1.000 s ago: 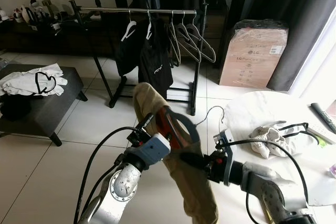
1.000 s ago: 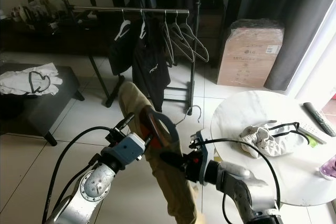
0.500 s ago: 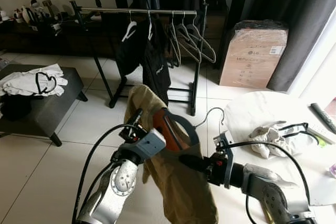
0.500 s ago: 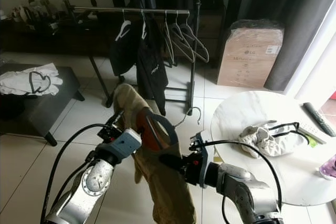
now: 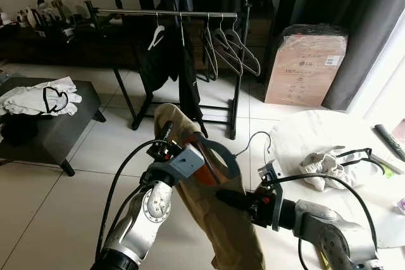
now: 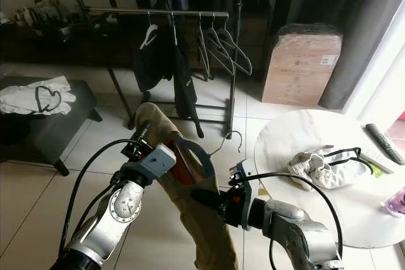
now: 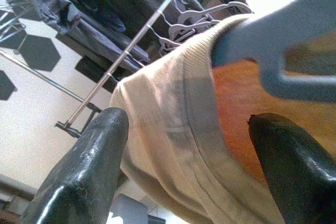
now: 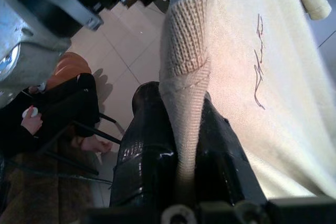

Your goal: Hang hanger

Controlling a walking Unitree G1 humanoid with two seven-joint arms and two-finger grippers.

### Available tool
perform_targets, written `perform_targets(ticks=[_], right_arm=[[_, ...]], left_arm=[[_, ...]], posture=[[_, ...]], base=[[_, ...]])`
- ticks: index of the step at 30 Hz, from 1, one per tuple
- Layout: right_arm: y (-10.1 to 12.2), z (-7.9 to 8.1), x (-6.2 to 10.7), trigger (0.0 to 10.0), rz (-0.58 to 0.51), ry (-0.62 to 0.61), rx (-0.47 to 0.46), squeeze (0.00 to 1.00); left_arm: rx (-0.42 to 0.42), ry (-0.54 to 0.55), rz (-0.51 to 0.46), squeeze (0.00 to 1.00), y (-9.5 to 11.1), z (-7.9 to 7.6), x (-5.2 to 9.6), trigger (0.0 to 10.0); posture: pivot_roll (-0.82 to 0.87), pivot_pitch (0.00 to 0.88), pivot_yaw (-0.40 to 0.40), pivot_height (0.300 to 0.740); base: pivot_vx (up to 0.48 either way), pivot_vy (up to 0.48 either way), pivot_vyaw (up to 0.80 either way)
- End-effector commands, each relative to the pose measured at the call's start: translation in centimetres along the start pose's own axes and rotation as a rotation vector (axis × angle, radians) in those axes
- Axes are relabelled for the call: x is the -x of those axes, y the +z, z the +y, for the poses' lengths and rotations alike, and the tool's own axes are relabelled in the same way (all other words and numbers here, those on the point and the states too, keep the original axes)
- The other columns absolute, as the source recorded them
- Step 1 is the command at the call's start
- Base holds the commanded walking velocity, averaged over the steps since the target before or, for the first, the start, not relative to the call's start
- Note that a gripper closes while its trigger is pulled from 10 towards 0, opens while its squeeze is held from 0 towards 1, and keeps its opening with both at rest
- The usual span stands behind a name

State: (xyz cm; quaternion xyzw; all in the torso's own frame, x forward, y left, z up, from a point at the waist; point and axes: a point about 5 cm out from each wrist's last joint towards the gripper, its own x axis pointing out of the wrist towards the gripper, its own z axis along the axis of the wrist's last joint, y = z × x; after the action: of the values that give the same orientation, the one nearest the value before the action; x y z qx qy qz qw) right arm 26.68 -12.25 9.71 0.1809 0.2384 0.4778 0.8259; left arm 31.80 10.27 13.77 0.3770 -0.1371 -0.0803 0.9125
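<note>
Tiled floor, clothes rail at the back carrying dark garments and bare hangers. Tan sweater on a grey hanger held up between both arms, short of the rail. Left gripper: jaws spread, straddling the sweater's collar. Right gripper: jaws pinching a ribbed fold of the sweater. Round white desk to the right.

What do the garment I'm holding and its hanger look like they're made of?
Garment: soft tan fabric, probably a cotton-type knit; the right tool pinches a ribbed knit edge, and stitched seams show.
Hanger: smooth grey body, likely plastic, with a thin wire-like metal hook.
</note>
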Motion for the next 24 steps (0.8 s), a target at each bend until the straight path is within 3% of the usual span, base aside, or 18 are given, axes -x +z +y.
perform_targets(ticks=[1, 20, 21, 22, 23, 24], right_arm=[[0.72, 0.88, -0.11, 0.0, -0.028, 0.053, 0.032, 0.00], [0.48, 1.57, 0.48, 0.0, -0.030, 0.085, 0.046, 0.00], [0.45, 1.58, 0.53, 0.0, -0.030, 0.086, 0.045, 0.00], [0.45, 1.58, 0.53, 0.0, -0.030, 0.086, 0.045, 0.00], [0.40, 1.57, 0.56, 0.0, -0.029, 0.086, 0.045, 0.00], [0.35, 1.54, 0.58, 0.0, -0.027, 0.085, 0.046, 0.00]], left_arm=[[-0.008, 0.009, -0.006, 0.00, -0.05, 0.00, -0.08, 10.0], [-0.015, 0.075, 0.038, 0.00, -0.35, 0.05, -0.92, 10.0], [-0.013, 0.082, 0.036, 0.00, -0.35, 0.16, -0.98, 8.7], [-0.013, 0.082, 0.036, 0.00, -0.35, 0.16, -0.98, 8.7], [-0.012, 0.087, 0.034, 0.00, -0.31, 0.23, -1.02, 0.0], [-0.012, 0.090, 0.033, 0.00, -0.29, 0.27, -1.04, 0.0]], posture=[[-0.08, 0.100, 0.009, 0.740], [-0.09, 0.104, 0.007, 0.740], [-0.09, 0.105, 0.008, 0.740], [-0.09, 0.105, 0.008, 0.740], [-0.09, 0.105, 0.008, 0.740], [-0.09, 0.105, 0.008, 0.740]], base=[[0.000, 0.000, 0.00], [0.000, 0.000, 0.00], [0.000, 0.000, 0.00], [0.000, 0.000, 0.00], [0.000, 0.000, 0.00], [0.000, 0.000, 0.00]])
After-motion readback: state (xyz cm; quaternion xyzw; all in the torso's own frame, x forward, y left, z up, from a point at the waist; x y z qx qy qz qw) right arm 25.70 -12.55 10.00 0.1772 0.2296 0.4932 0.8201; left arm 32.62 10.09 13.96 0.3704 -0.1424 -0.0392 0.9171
